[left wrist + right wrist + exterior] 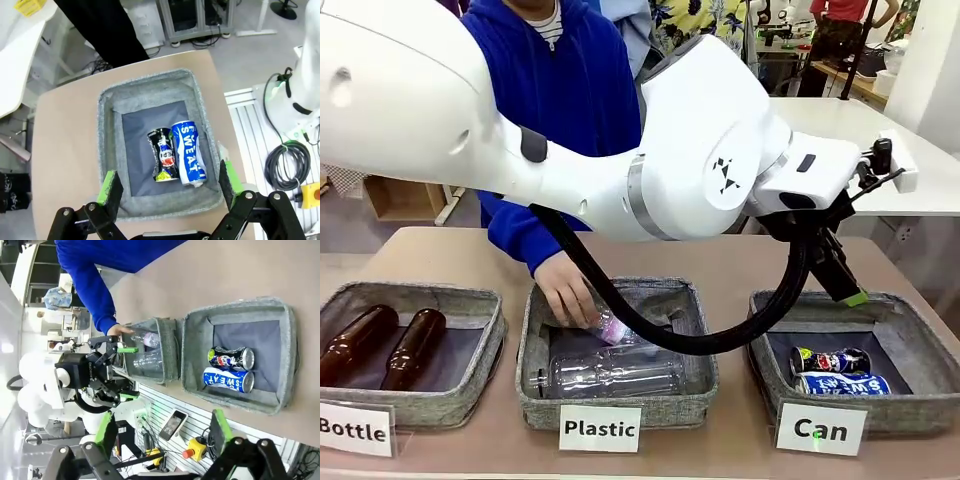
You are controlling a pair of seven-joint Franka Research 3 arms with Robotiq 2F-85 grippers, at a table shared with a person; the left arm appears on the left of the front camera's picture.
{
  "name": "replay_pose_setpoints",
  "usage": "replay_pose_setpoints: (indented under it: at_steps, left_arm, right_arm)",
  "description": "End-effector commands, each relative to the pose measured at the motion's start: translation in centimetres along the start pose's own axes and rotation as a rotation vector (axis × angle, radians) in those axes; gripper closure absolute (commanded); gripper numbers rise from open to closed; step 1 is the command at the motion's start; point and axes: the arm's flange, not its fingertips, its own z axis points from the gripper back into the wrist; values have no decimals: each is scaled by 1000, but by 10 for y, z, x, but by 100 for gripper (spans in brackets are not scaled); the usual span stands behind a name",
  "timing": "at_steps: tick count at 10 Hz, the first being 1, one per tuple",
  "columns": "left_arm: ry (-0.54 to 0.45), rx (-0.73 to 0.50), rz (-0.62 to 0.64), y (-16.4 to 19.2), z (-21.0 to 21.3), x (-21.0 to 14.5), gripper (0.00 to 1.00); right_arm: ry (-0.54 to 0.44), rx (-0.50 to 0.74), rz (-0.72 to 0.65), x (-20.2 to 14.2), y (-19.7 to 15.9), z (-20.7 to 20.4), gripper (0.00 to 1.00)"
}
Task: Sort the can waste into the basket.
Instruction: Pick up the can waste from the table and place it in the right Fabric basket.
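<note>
Both cans, the blue can [189, 159] and the crushed dark can [163, 155], lie side by side in the basket [150, 88] labelled "Can", so the left gripper [167, 187] hovers above them with jaws spread and empty, likewise the right gripper [164, 431].

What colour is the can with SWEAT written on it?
The can is blue with white lettering, clearest in the left wrist view.
</note>
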Motion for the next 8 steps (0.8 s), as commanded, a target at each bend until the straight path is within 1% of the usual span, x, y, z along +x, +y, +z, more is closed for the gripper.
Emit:
replay_pose_setpoints:
  at_steps: [1, 3, 4, 5, 6, 7, 8]
  left_arm:
    - [-6, 14, -11, 5, 7, 1, 0]
    - [0, 29, 4, 7, 16, -4, 0]
    - [64, 50, 8, 9, 28, -9, 0]
    - [99, 65, 48, 14, 53, -23, 0]
    - [93, 110, 78, 15, 81, -41, 0]
    - [109, 165, 110, 15, 110, -65, 0]
    - [108, 173, 159, 11, 140, -94, 0]
  right_arm:
    - [-4, -19, 17, 3, 7, -12, 0]
    - [15, -27, 33, 6, 13, -17, 0]
    - [36, -32, 51, 11, 21, -26, 0]
    - [69, -34, 81, 18, 34, -43, 0]
    - [104, -42, 109, 27, 47, -61, 0]
    - [130, -55, 136, 37, 60, -83, 0]
    - [130, -75, 137, 47, 71, -107, 0]
